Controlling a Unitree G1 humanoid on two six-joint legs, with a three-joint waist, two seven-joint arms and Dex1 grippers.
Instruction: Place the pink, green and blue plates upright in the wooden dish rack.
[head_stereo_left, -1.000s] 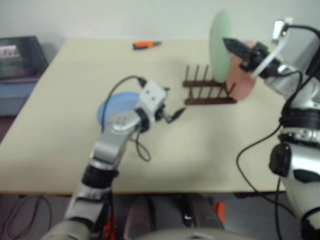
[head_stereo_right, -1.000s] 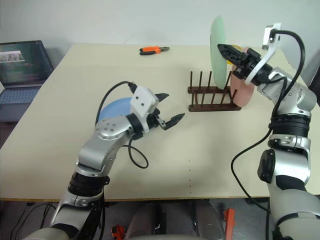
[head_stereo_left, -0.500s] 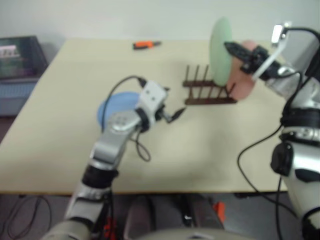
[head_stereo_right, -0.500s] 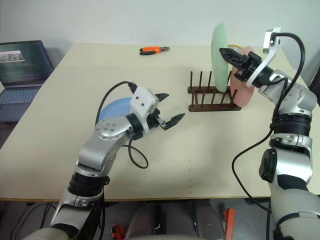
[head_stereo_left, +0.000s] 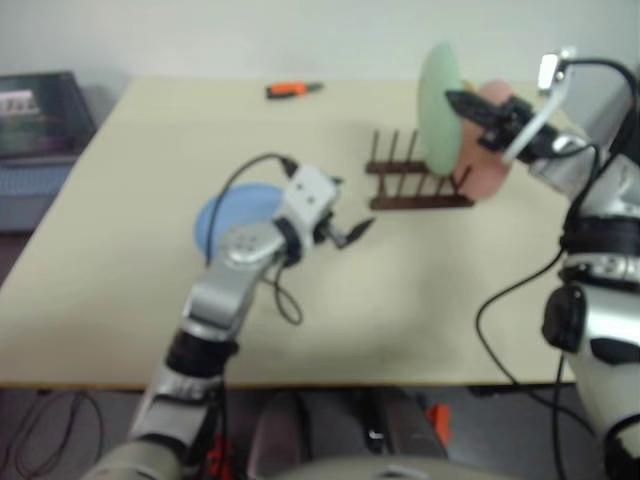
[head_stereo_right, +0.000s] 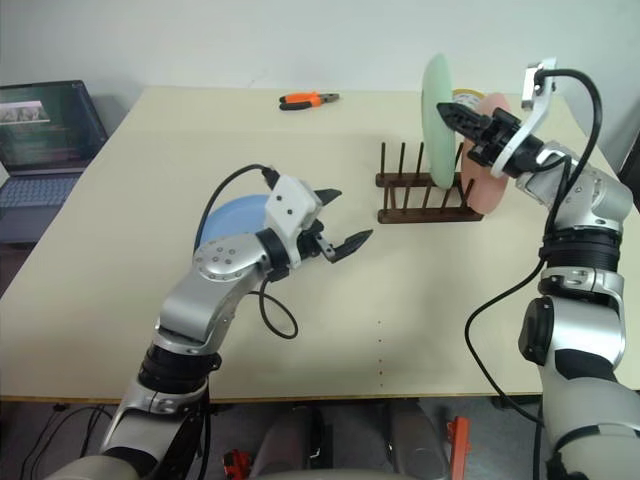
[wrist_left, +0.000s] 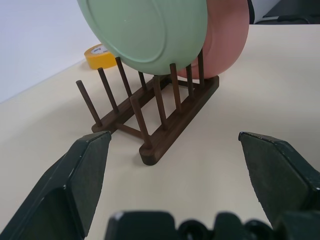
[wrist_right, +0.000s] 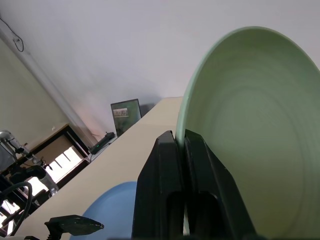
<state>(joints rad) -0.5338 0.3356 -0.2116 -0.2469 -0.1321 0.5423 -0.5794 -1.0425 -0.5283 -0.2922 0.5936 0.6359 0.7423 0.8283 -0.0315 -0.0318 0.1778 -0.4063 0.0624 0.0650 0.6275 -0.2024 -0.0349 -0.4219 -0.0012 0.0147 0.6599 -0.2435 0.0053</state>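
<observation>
While my right gripper (head_stereo_right: 452, 112) pinches the rim of the green plate (head_stereo_right: 437, 120) with its two black fingers pressed together on it, the plate stands upright over the wooden dish rack (head_stereo_right: 424, 192); in my left wrist view its lower edge sits between the pegs of the two rails, just in front of the pink plate (wrist_left: 226, 37); I cannot tell if the green plate already rests on the base of the rack; the pink plate is upright at the end of the rack which is nearer to my right arm, and the green plate stands just beside it, very close, but I cannot tell if they touch; my left gripper (head_stereo_right: 338, 222) hangs above the table (head_stereo_right: 420, 300) with its fingers spread wide and nothing between them, pointing toward the rack and well apart from it; the blue plate (head_stereo_right: 228, 218) lies flat on the table behind my left wrist, partly hidden by the arm; a yellow tape roll (wrist_left: 99, 56) lies on the table behind the rack; orange pliers (head_stereo_right: 308, 99) lie near the far edge of the table; a laptop (head_stereo_right: 45, 125) with its screen lit stands to the left, beside the table.
</observation>
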